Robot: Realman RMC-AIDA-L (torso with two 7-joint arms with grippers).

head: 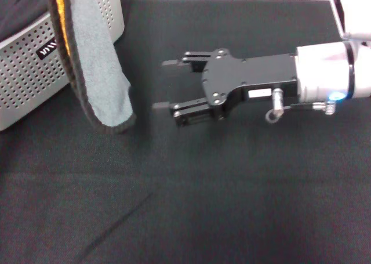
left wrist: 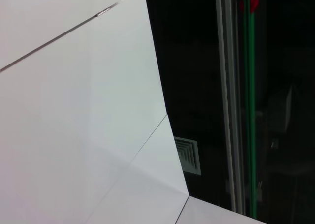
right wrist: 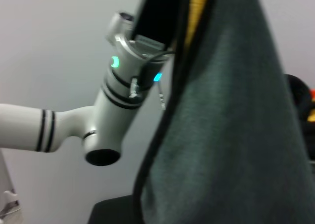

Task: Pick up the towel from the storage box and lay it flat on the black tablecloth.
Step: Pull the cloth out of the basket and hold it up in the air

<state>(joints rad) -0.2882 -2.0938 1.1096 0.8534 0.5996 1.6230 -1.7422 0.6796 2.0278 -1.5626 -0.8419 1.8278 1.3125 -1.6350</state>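
from my head view, the towel [head: 95, 61] hangs in a long fold at the far left, grey face outward with a strip of yellow-orange at its edge, its bottom corner just at the black tablecloth [head: 232, 206] that covers the counter. it hangs in front of the storage box [head: 26, 67], so it is out of the box but not yet laid flat. my right pincer [head: 165, 84] is held well above the cloth to the right of the towel, fingers spread wide and pointing left at the dangling edge; i judge i hold it there to catch the free side so the cloth can be spread.

my left wrist view shows only pale panels and dark glass, so i cannot tell how my left pincer stands.

my right wrist view is filled by the hanging towel [right wrist: 226, 135], with my left arm [right wrist: 118, 101] beyond it, reaching up to where the towel's top hangs.
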